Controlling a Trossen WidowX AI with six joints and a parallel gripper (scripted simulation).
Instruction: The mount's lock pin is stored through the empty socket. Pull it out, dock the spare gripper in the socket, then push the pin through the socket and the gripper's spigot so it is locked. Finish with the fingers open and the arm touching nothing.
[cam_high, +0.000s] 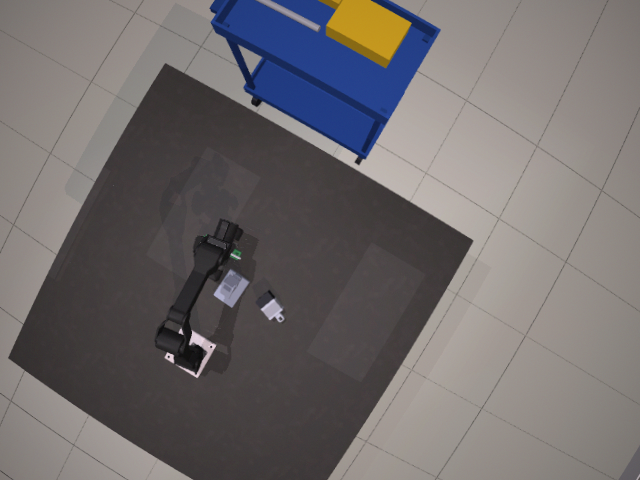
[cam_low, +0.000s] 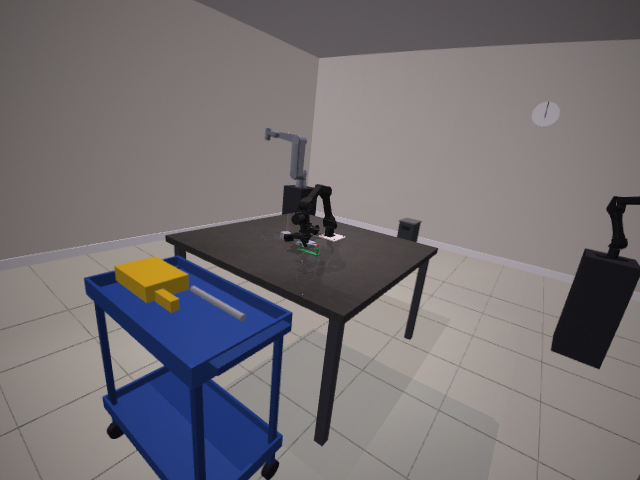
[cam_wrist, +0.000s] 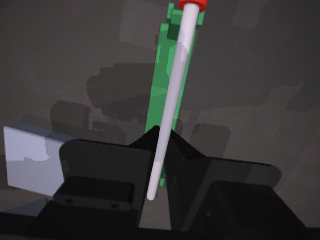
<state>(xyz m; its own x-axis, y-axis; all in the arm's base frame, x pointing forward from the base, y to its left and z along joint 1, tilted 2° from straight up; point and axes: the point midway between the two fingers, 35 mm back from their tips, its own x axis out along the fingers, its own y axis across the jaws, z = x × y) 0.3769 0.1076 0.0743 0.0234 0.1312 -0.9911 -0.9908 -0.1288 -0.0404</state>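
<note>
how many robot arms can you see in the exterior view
3. A black arm on the table, a grey arm on a dark stand behind it, and another black arm on the far-right stand, partly cut off.

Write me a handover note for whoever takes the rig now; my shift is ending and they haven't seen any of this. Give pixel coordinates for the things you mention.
Claw (cam_high: 219, 273) (cam_wrist: 161, 130): shut on the white lock pin (cam_wrist: 172, 95), red head at one end, above the green holder (cam_high: 235, 254) (cam_low: 309, 252) (cam_wrist: 157, 90). Whether the pin touches the holder, I can't tell.
Mount (cam_high: 231, 288): on the table, beside the arm.
Spare gripper (cam_high: 270, 305): lying on the table beside the mount, not docked.
Done: pin out of the socket.
Left: dock the spare, push the pin through socket and spigot, open the fingers, back the arm off. Parking the pin in the holder first looks sensible.
</note>
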